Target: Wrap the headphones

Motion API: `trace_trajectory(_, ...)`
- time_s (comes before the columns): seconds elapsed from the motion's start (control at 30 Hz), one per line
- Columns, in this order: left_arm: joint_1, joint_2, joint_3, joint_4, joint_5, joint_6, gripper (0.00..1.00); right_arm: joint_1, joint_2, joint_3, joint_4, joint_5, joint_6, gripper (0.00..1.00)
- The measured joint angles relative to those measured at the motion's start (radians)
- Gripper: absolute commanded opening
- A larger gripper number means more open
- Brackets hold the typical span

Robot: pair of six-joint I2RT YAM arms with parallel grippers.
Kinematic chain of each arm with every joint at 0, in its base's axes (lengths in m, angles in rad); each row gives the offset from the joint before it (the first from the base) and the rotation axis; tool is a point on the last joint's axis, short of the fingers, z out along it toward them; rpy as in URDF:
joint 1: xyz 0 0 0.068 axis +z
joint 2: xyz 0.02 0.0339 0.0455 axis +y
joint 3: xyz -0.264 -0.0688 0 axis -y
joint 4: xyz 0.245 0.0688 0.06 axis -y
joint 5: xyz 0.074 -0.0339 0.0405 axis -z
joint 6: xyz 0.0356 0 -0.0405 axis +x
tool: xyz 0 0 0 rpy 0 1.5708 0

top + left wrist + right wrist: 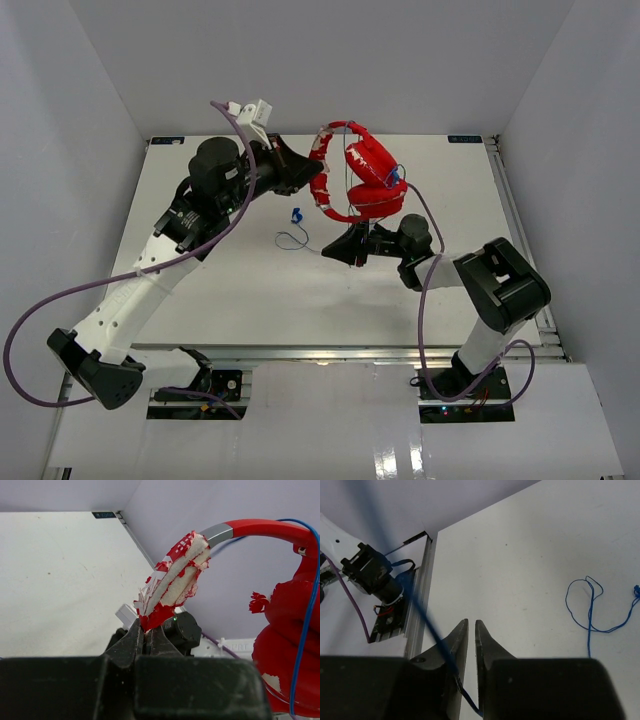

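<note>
Winding appears in hand: above the table [220, 300], the headphones [368, 168] hang by the headband, clamped in the left gripper [147, 632]. The right gripper [469, 630] is closing on the cable [589, 630]. Next: loop slack around the cups; the plug [295, 214] lies loose.

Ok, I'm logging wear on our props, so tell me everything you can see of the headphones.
The headphones are red and hang in the air above the table. The left gripper clamps the headband, whose red-and-white padding is peeling. Two red padded cups sit together. A thin blue cable passes through the nearly shut right gripper, then loops on the table to a small blue plug.
</note>
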Motion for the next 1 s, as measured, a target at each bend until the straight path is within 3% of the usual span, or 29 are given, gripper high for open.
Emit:
trace_trajectory(0.1, -0.002, -0.007, 0.008, 0.004, -0.095, -0.011, 0.00, 0.005, -0.037, -0.040, 0.009, -0.003, -0.032, 0.08)
trace_trajectory(0.23, -0.003, -0.010, 0.018, 0.000, -0.261, -0.013, 0.00, 0.006, -0.173, -0.073, -0.124, 0.007, -0.188, 0.08)
trace_trajectory(0.57, 0.033, 0.093, 0.003, 0.009, -0.669, 0.147, 0.00, 0.116, -0.535, 0.097, -0.951, 0.306, -0.842, 0.08)
trace_trajectory(0.8, 0.048, 0.254, -0.127, 0.029, -0.766, 0.284, 0.00, 0.208, -0.597, 0.326, -1.346, 0.591, -1.135, 0.08)
trace_trajectory(1.0, 0.045, 0.324, -0.216, 0.019, -0.700, 0.322, 0.00, 0.268, -0.542, 0.483, -1.443, 0.883, -1.318, 0.08)
